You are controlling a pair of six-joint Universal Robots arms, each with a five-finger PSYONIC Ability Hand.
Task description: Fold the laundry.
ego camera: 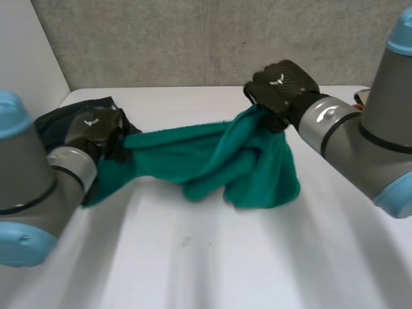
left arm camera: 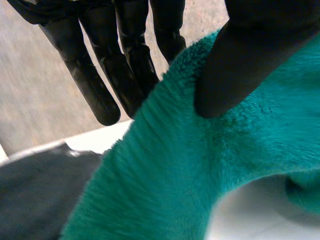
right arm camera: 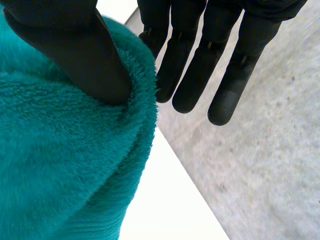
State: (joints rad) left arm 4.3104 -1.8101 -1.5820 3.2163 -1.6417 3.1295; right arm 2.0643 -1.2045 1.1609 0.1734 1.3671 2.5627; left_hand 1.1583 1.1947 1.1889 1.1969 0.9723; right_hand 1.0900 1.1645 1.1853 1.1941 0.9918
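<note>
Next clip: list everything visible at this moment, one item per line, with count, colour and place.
green fleece cloth: one, teal green, hung between both hands over the table, bunched in folds toward the right hand
dark garment: one, dark grey, at the table's far left corner, behind the left hand
table: one, white, under everything
wall: one, grey, behind the table
left arm, right arm: two, grey with light-blue caps
left hand: one, black, pinching the cloth's left end between thumb and straight fingers
right hand: one, black, pinching the cloth's right end likewise
</note>
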